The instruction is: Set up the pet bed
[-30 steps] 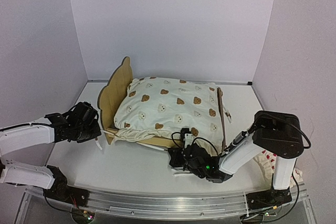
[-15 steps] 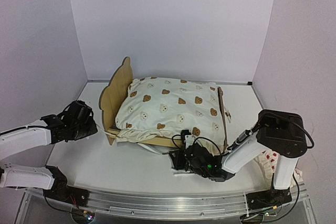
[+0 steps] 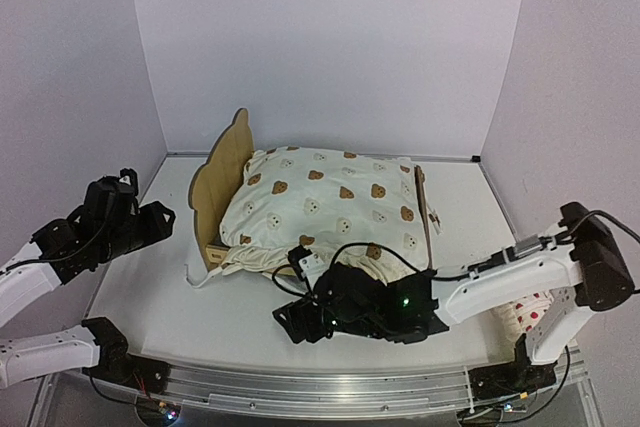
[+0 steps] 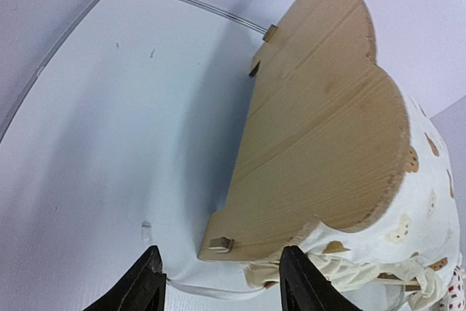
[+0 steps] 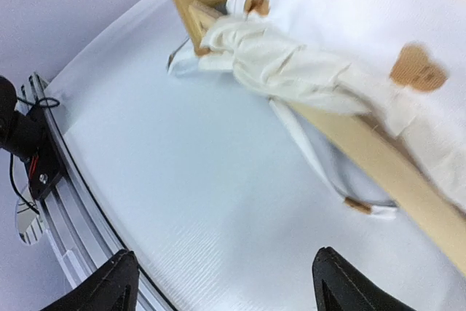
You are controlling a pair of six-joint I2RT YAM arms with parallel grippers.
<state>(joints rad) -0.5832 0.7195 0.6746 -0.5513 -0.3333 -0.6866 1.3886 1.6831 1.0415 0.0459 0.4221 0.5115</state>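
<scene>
White surface (image 3: 150,297) backed by pale lilac walls carries everything in view. Both pairs of jaws are spread and hold nothing: the left jaws hang above the surface with bare white between their tips, and the right jaws stand wide apart, low over the near part of the surface.

Ahead of the left jaws and apart from them stands the pet bed (image 3: 218,185), its bear-eared headboard (image 4: 320,121) upright and turned back-side toward them. A cream bear-print cushion (image 3: 335,202) fills the frame and bulges over its rails. Beyond the right jaws, the bed's near side rail (image 5: 368,140) runs slantwise, with the cushion's bunched ruffle (image 5: 284,63) spilling over it at the headboard corner. A white tie (image 5: 306,151) trails from under the rail onto the surface in front of those jaws; another tie end (image 3: 198,272) lies on the surface below the headboard corner, between the two pairs of jaws. Behind the right jaws, under that arm, lies a white red-dotted pillow (image 3: 530,315).
</scene>
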